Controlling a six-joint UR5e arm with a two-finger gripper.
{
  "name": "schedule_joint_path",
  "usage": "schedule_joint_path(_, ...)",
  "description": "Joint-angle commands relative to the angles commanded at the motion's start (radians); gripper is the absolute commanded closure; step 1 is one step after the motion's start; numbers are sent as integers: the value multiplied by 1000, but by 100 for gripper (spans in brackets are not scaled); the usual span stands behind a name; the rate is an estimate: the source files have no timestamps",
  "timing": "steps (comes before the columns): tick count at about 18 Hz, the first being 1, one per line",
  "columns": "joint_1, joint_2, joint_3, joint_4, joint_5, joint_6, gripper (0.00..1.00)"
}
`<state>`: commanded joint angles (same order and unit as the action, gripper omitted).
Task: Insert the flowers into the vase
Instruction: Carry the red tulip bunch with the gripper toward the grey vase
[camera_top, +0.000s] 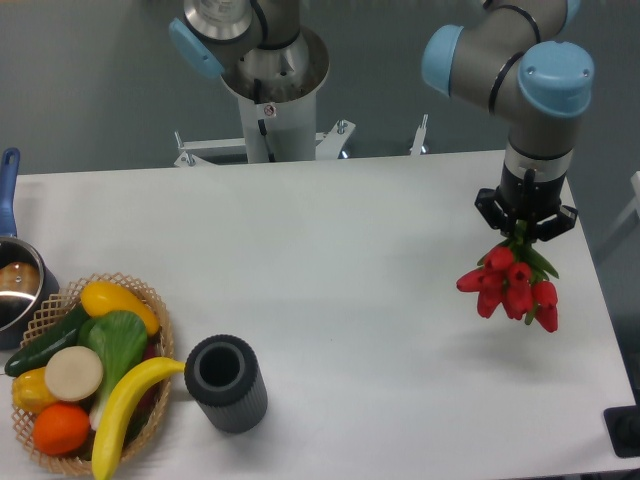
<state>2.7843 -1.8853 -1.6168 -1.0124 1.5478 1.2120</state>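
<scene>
At the far left edge, a metal pot (15, 290) with a blue handle is seen, cut off by the frame. Just beside it, toward the near left corner, a wicker basket (157, 310) is set on the white table (330, 260). The basket is filled with play food: a yellow banana (125, 400) draped over its right rim, an orange (60, 428), a pale round slice (73, 372), a leafy green piece (120, 338), a dark green cucumber (48, 340) and a yellow pepper (115, 300).

Right of the basket, just beside the banana's tip, the vase (228, 384) is found: a short dark grey ribbed cylinder, standing upright near the front edge, its round opening shown empty.

Further back, in the middle, the arm's grey base column (272, 90) is mounted behind the table.

Over on the right, well apart from the vase, the gripper (524, 228) is pointed straight down above the table. The flowers (512, 285) are gripped by their green stems, the black fingers clenched around them. The red tulip buds are hung heads-down below the gripper, held clear of the table surface, with a faint shadow cast beneath them.
</scene>
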Motion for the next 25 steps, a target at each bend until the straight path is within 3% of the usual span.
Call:
schedule_joint_path(6, -35, 25, 5, 5, -127, -66, 100)
schedule_joint_path(14, -28, 55, 12, 75, -592, -228, 100)
schedule_joint_path(16, -26, 58, 9, 106, -655, -256, 100)
schedule_joint_path(22, -35, 54, 18, 120, -811, -319, 100)
schedule_joint_path(25, -41, 46, 2, 161, -978, -319, 100)
